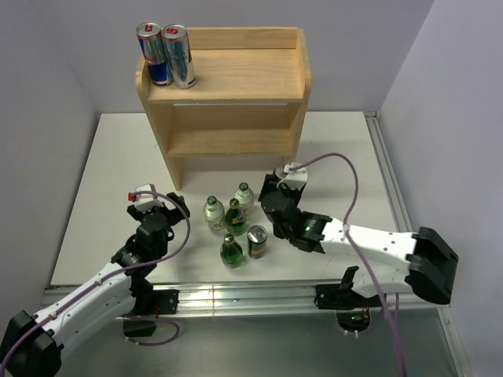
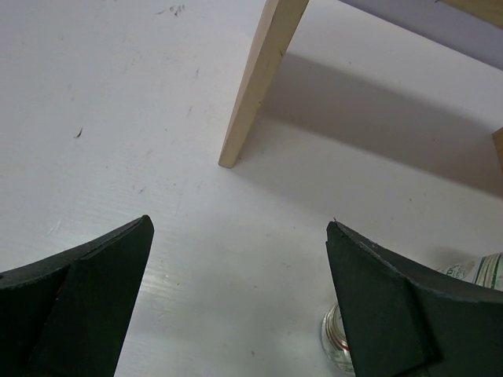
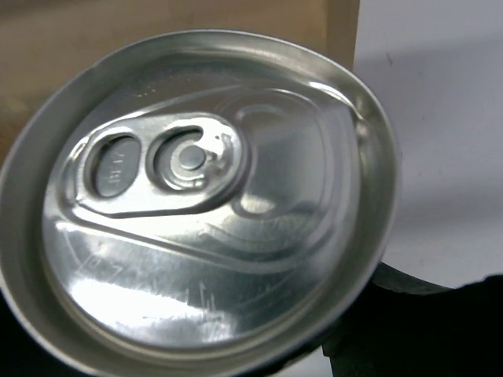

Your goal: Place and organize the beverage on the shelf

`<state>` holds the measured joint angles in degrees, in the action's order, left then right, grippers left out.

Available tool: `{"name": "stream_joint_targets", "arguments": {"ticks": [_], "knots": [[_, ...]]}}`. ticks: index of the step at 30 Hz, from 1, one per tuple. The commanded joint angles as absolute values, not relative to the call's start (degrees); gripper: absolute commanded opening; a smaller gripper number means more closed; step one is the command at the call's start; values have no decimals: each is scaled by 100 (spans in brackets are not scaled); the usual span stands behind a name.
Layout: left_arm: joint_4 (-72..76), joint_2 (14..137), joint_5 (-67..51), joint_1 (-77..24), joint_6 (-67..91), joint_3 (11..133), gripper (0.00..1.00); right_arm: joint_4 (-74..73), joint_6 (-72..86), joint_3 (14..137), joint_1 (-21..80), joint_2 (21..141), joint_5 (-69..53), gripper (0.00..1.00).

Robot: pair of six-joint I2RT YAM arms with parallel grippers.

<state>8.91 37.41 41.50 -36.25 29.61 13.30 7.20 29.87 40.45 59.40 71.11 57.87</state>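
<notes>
Beverage can (image 3: 212, 204) seen lid-on, filling the right wrist view: silver top, pull tab lying flat, embossed lettering too faint to read. The right gripper (image 1: 271, 193) sits close around it, with one dark finger (image 3: 428, 318) at the can's lower right edge; whether the jaws clamp the can cannot be told. The right arm reaches from the near right corner diagonally left over the table (image 1: 102, 173), wrist low, ending in front of the right side panel of the shelf (image 1: 236, 94).

The left gripper (image 2: 240, 302) is spread wide, with only bare table between its fingers. The left arm stretches forward from the near left corner, its gripper pointing toward the shelf's left foot.

Between the two grippers stands a cluster on the table: a clear bottle (image 1: 214, 214), a green bottle (image 1: 234, 218), a pale bottle (image 1: 244, 196), a front green bottle (image 1: 233, 251) and a short can (image 1: 257, 242).

Two tall cans (image 1: 167, 55), blue and silver with red marks, stand upright and touching at the left end of the shelf's top tier; their lettering is not legible.
</notes>
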Motion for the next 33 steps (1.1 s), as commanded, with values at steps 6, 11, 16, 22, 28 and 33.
{"name": "stream_joint_targets", "arguments": {"ticks": [6, 11, 16, 22, 28, 33], "knots": [[1099, 3604, 4236, -3639, 2936, 1494, 99, -229, 1373, 6493, 5941, 6416, 5995, 0], [1099, 3647, 4210, -3639, 2927, 1512, 99, -245, 126, 7960, 5924, 6792, 5652, 0], [1090, 3683, 4210, -3639, 2935, 1521, 99, -325, -640, 9456, 5871, 7224, 5458, 0], [1081, 3639, 4219, -3639, 2936, 1503, 99, -510, -1107, 10625, 5599, 7926, 5256, 0], [1072, 3665, 4201, -3639, 2944, 1512, 99, -1140, -942, 11950, 5011, 8796, 4800, 0], [1072, 3648, 4201, -3639, 2944, 1512, 99, -1345, -730, 12392, 4553, 9228, 4518, 0]]}}
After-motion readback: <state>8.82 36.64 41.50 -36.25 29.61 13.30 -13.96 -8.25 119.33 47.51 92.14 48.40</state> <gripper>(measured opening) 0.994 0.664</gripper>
